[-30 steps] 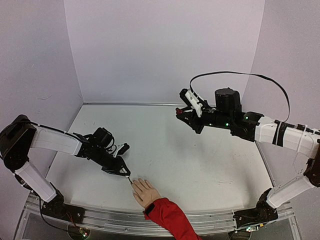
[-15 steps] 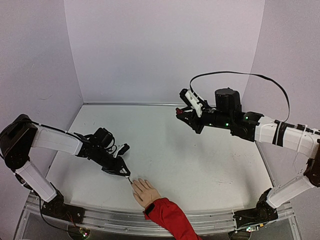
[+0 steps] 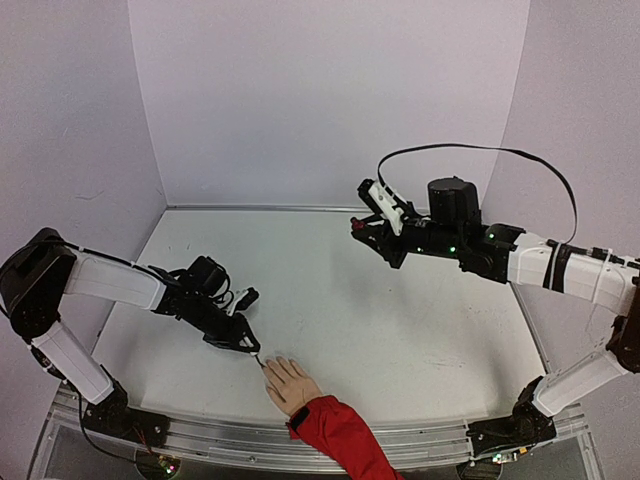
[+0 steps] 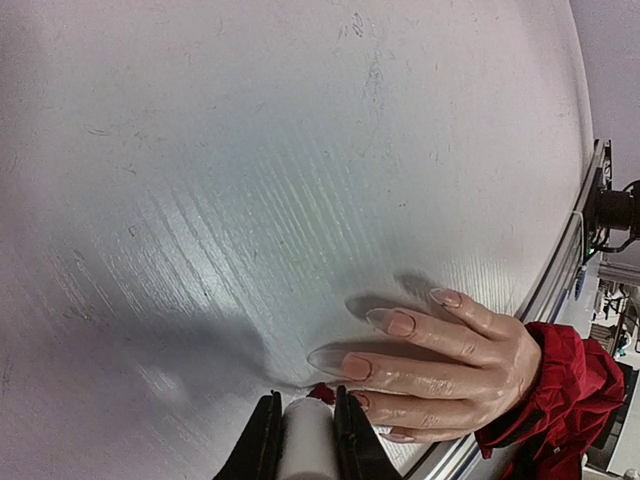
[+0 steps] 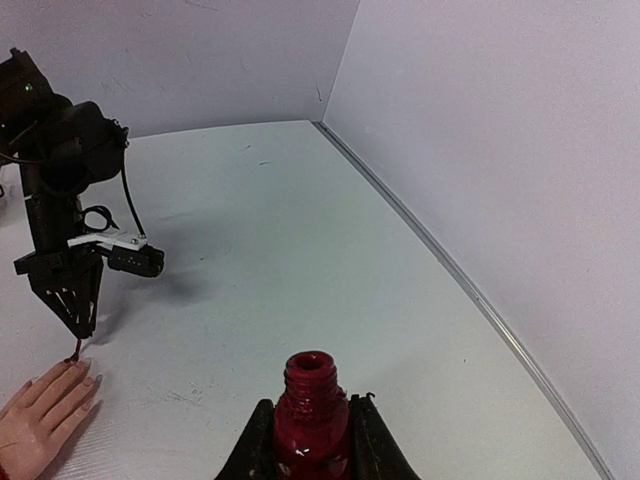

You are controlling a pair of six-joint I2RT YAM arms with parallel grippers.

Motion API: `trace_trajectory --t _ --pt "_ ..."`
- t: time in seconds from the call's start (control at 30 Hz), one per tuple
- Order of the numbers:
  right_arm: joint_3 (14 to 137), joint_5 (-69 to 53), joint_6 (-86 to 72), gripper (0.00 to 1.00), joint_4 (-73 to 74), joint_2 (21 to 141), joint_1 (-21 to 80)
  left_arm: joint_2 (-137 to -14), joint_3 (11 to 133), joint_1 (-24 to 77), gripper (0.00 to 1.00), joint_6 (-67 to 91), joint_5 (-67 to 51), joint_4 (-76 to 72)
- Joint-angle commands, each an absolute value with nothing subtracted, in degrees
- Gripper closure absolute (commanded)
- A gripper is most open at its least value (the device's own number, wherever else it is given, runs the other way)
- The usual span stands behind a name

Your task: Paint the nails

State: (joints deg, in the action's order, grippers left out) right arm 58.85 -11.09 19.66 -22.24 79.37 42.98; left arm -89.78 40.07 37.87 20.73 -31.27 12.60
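Observation:
The beige mannequin hand (image 3: 290, 382) with a red sleeve (image 3: 335, 430) lies palm down at the table's near edge. Its nails (image 4: 400, 323) show in the left wrist view; most look pale pink, and the one beside the brush (image 4: 361, 400) is tinted dark red. My left gripper (image 3: 250, 347) is shut on the white brush cap (image 4: 305, 440), whose red brush tip (image 4: 322, 393) rests at that fingertip. High over the far right of the table, my right gripper (image 3: 358, 222) is shut on the open dark-red polish bottle (image 5: 310, 400), holding it upright.
Lilac walls close the table (image 3: 400, 320) on the back and both sides. A metal rail (image 3: 420, 440) runs along the near edge by the arm bases. A black cable (image 3: 480, 150) loops above the right arm.

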Motion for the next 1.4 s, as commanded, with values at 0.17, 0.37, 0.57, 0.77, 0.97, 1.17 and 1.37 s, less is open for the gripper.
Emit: trace_trajectory --t 0.17,0.37,0.57,0.77,0.97,1.17,1.37 --pt "60.5 -12.0 19.2 1.00 -24.5 79.5 42.6 -84.6 42.6 37.8 1.00 19.7 -29.8 14.9" --pt "60.5 -12.3 19.0 1.00 -24.6 79.5 42.6 -80.6 42.6 37.8 1.00 19.0 -28.8 17.9" --pt "60.3 -12.6 18.9 1.00 -24.6 79.4 42.5 -81.8 43.0 37.9 1.00 16.4 -30.7 18.3" --pt "60.3 -12.3 19.0 1.00 -24.6 79.2 42.5 -84.1 42.5 37.9 1.00 15.9 -31.9 16.0" --pt "60.4 -12.4 19.1 1.00 -24.6 79.7 42.5 -85.1 41.9 37.9 1.00 16.1 -33.3 13.0" --pt "60.4 -12.3 19.1 1.00 -24.6 79.6 42.4 -85.9 42.1 37.9 1.00 15.6 -33.8 12.6" --pt "60.4 -12.5 19.1 1.00 -24.6 79.7 42.4 -86.8 42.0 37.9 1.00 15.6 -34.3 12.5"
